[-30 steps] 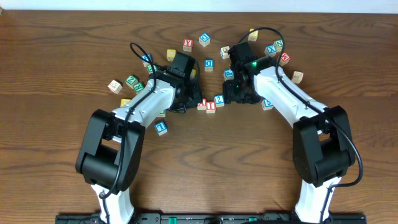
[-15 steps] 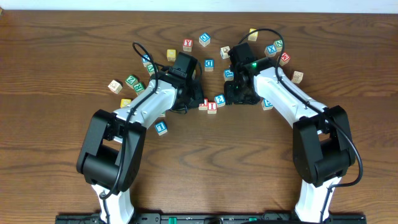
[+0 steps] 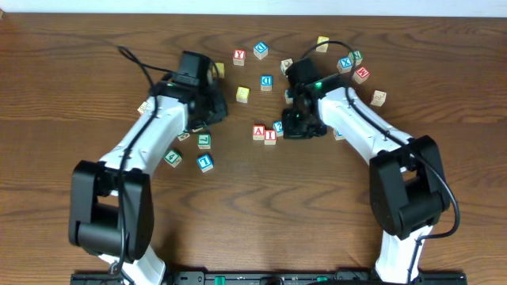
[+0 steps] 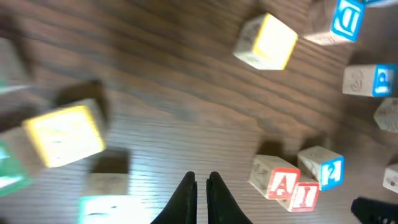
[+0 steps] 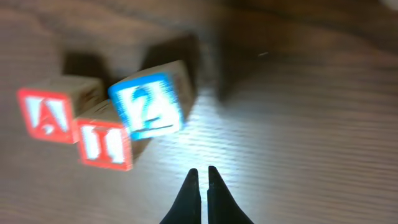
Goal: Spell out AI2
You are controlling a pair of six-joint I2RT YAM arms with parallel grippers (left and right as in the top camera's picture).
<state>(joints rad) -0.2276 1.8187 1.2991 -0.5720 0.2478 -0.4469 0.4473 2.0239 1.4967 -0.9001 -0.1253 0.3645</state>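
Three blocks lie in a row at the table's middle: red A, red I and blue 2, the 2 set slightly farther back than the I. My right gripper hovers just right of the 2, shut and empty. In its wrist view the A, I and 2 sit up and left of the shut tips. My left gripper is shut and empty, well left of the row. Its view shows the A, I and 2 off to the right of its tips.
Loose blocks are scattered around: a yellow one, a blue D, a red Y, a cluster at the back right, and green and blue ones by the left arm. The table's front half holds only the arms.
The right gripper has shut and is off the 2 block, which now rests by the I. The left arm has swung away to the left and back from the row.
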